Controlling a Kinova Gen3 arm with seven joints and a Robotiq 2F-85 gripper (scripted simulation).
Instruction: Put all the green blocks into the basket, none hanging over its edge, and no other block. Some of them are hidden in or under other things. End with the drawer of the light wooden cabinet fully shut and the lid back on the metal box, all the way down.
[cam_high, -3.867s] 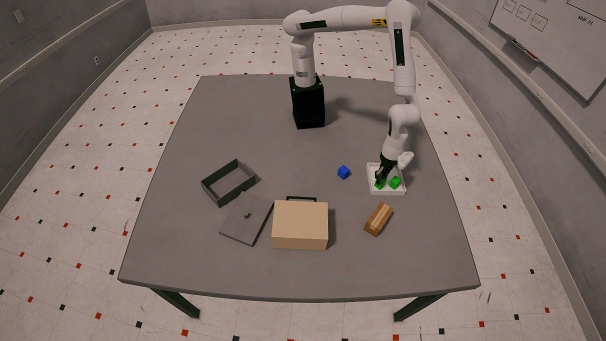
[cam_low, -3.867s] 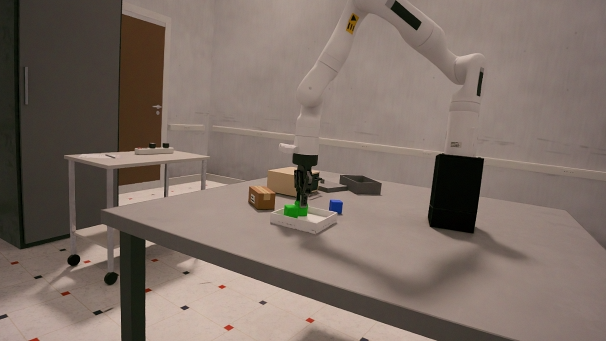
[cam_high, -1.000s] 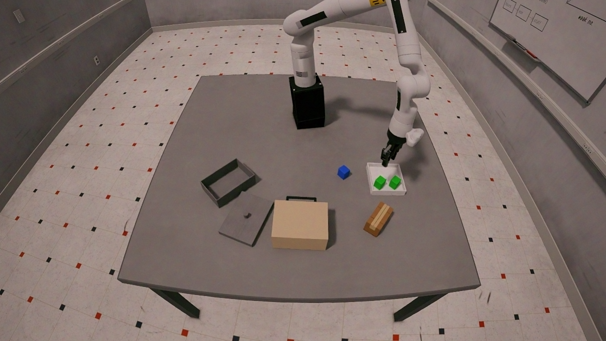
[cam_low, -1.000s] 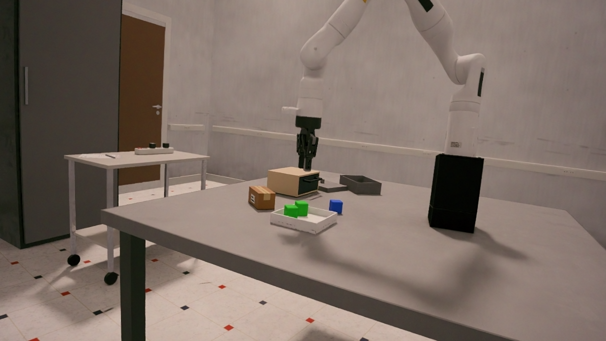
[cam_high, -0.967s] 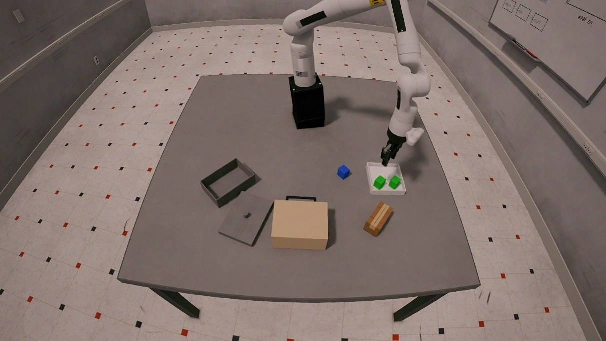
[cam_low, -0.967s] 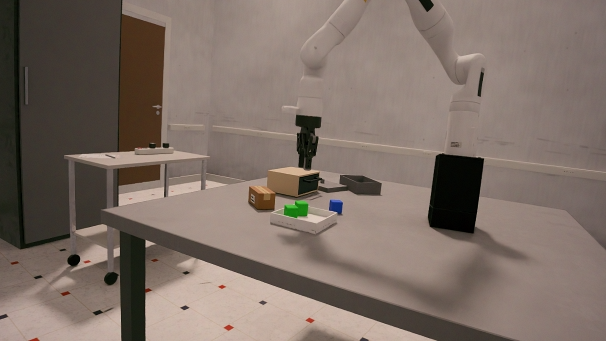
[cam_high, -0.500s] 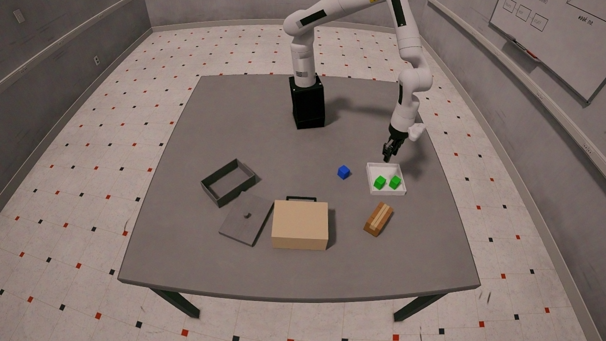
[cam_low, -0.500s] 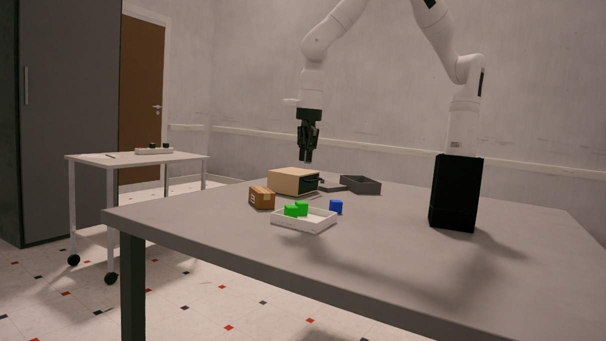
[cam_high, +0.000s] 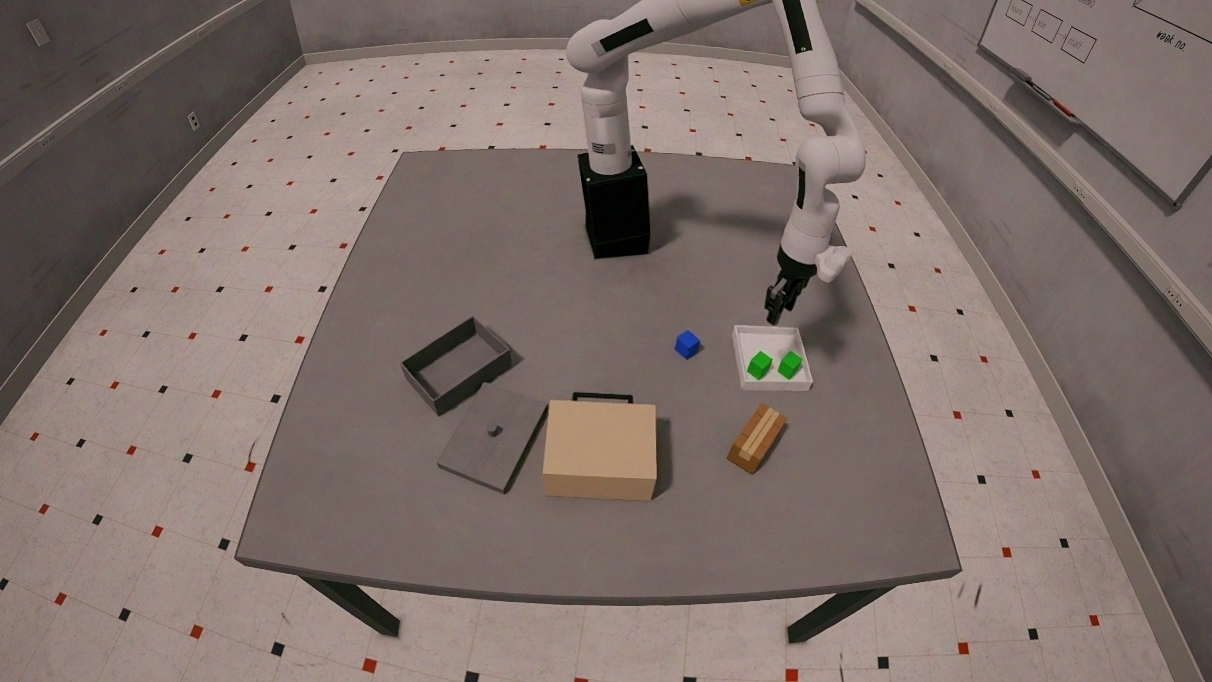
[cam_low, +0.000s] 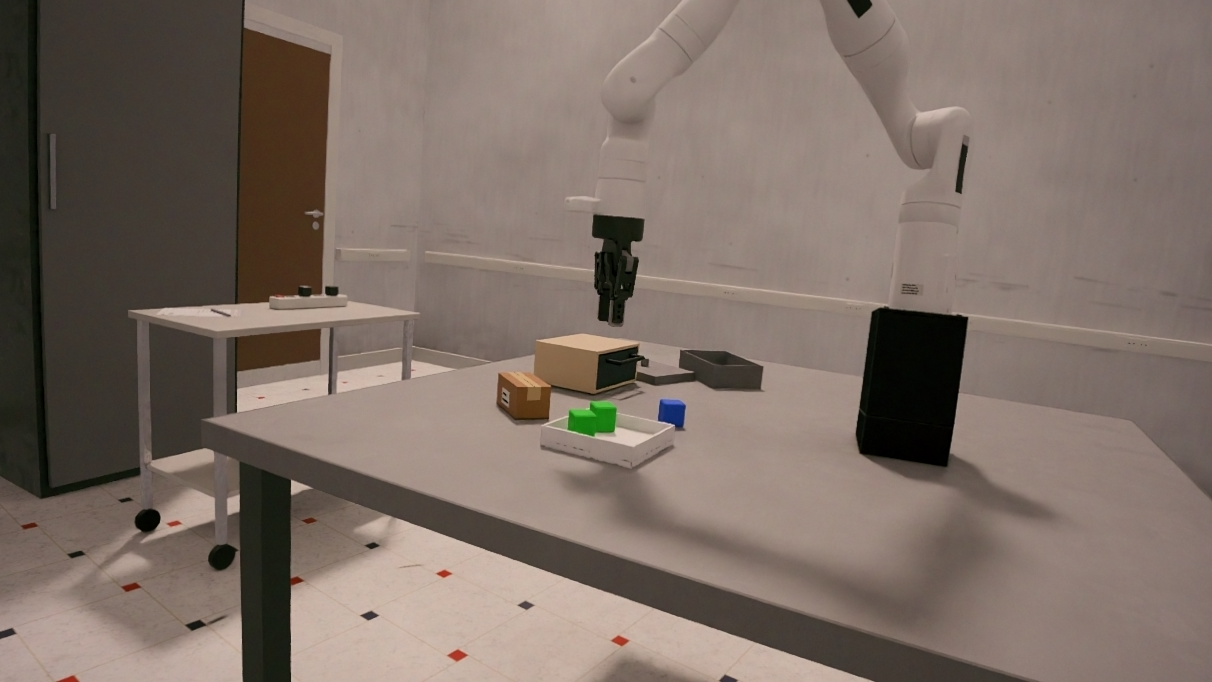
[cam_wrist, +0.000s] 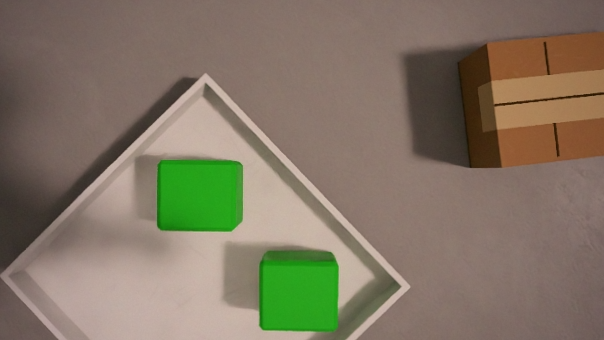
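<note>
In the basket (cam_high: 772, 387) (cam_low: 584, 449) (cam_wrist: 280, 145) are two blocks, and the lid (cam_high: 483, 449) (cam_low: 665, 373) lies between the metal box (cam_high: 471, 383) (cam_low: 733, 379) and the cabinet (cam_high: 600, 441) (cam_low: 569, 364).

At twelve o'clock in the view from above, we see the arm's smooth white shell (cam_high: 606, 127) (cam_low: 928, 254), faintly glossy like plastic. The table top (cam_high: 474, 254) (cam_low: 762, 475) (cam_wrist: 400, 260) looks matt and lightly mottled. Towards six o'clock, we find the cabinet (cam_high: 600, 441) (cam_low: 569, 363) plain, pale and matt. At four o'clock, the carton (cam_high: 756, 438) (cam_low: 522, 396) (cam_wrist: 525, 145) looks like matt cardboard with smooth tape; the green blocks (cam_high: 774, 365) (cam_low: 603, 416) (cam_wrist: 197, 196) look like smooth plastic.
</note>
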